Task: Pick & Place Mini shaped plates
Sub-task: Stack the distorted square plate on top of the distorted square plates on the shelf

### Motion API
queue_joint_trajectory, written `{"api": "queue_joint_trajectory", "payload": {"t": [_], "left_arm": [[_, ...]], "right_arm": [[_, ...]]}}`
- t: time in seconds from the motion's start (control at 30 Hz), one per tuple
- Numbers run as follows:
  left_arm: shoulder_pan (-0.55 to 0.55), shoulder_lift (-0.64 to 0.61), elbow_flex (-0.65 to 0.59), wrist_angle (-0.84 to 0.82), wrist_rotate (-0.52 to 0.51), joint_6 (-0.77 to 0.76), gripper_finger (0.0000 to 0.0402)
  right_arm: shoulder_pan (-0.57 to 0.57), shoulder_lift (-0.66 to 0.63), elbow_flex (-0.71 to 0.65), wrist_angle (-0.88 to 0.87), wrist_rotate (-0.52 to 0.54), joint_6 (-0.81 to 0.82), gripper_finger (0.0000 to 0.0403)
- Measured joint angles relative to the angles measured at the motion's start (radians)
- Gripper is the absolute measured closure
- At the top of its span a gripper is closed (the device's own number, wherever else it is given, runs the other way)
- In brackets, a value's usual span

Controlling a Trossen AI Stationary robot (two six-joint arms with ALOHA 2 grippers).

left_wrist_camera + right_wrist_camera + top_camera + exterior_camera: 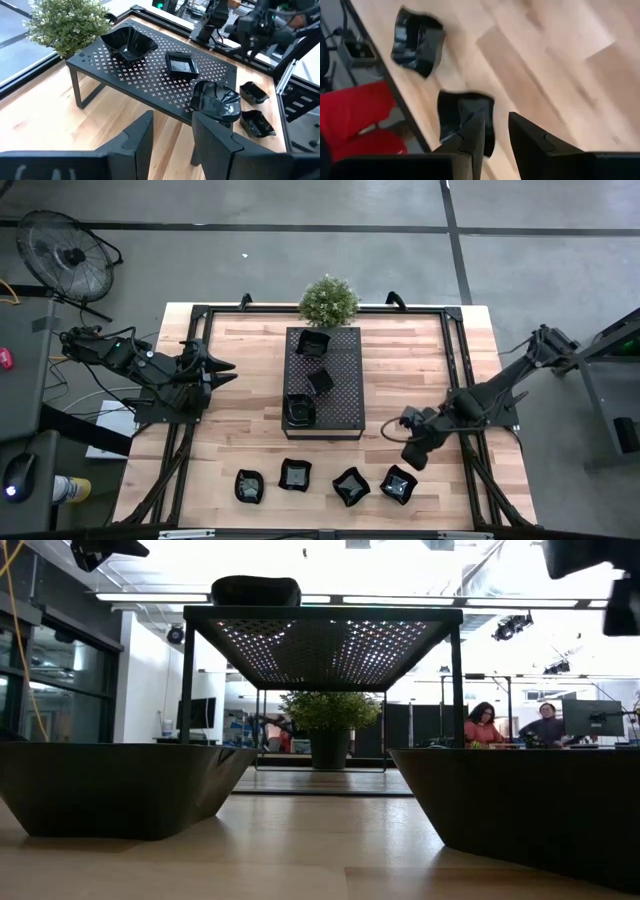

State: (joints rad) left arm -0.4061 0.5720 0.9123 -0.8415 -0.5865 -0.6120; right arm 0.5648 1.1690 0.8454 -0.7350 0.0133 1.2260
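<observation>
While the right gripper hangs over the front right of the table, its fingers stand a little apart with nothing between them, one tip just over the rim of the nearest plate. That plate is the rightmost of four lying in a row along the front edge; its neighbour sits just beside it, with two more further left. Three plates already rest on the tray, one at the back, one in the middle and one at the front corner. The left gripper waits left of the tray, fingers parted and empty. As I judge it, the risk is a poor bite: the rim is glossy and slanted, so a narrow pinch could slip, or a finger could nudge the plate off the table edge close by.
</observation>
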Motion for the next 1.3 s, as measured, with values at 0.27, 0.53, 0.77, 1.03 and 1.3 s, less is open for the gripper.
{"api": "queue_joint_trajectory", "payload": {"t": [0.27, 0.53, 0.77, 1.03, 1.3], "left_arm": [[0.0, 0.0, 0.0, 0.001, 0.0, -0.018, 0.0268], [0.0, 0.0, 0.0, -0.008, 0.028, -0.021, 0.0268], [0.0, 0.0, 0.0, -0.027, 0.065, -0.021, 0.0268], [0.0, 0.0, 0.0, -0.031, 0.082, 0.0, 0.0268], [0.0, 0.0, 0.0, -0.031, 0.082, 0.028, 0.0268]], "right_arm": [[0.09, 0.004, -0.059, 0.173, -0.003, 0.053, 0.032], [0.157, 0.065, -0.083, 0.325, -0.041, 0.072, 0.032], [0.196, 0.222, -0.081, 0.462, -0.141, 0.13, 0.032], [0.197, 0.303, 0.061, 0.258, -0.163, 0.113, 0.0321], [0.21, 0.408, 0.281, -0.093, 0.003, -0.031, 0.0321]]}}
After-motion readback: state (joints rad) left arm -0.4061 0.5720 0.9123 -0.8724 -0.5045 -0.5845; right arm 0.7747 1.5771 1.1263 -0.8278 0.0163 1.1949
